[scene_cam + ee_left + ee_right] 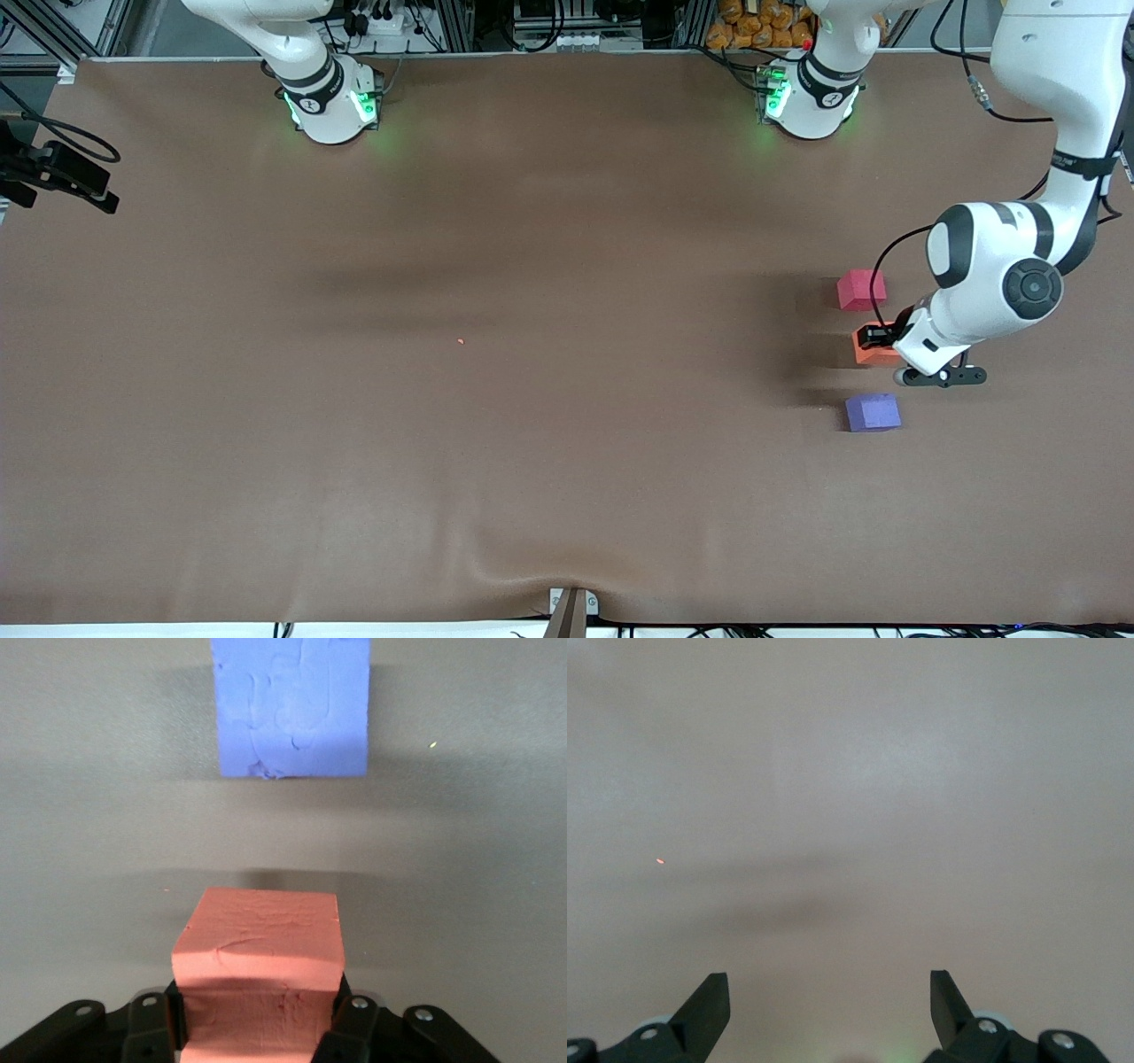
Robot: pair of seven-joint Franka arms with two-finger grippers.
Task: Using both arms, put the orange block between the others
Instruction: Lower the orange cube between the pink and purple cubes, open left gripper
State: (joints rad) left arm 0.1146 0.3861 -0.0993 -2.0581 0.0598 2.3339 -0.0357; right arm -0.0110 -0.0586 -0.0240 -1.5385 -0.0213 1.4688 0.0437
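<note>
The orange block (870, 348) (259, 973) sits at the left arm's end of the table, between the pinkish-red cube (860, 290) and the purple cube (873, 413) (291, 704). The purple one is nearest the front camera and the pinkish-red one farthest. My left gripper (877, 338) (259, 1028) is shut on the orange block, its black fingers (155, 1023) pressing the block's two sides. My right gripper (828, 992) is open over bare table, with nothing between its fingertips (709, 1001); in the front view that gripper shows at the far left edge.
A brown cloth (496, 399) covers the table, with a ripple at its front edge. A tiny orange crumb (461, 341) (660, 861) lies near the middle. Cables and my black right gripper show at the right arm's end.
</note>
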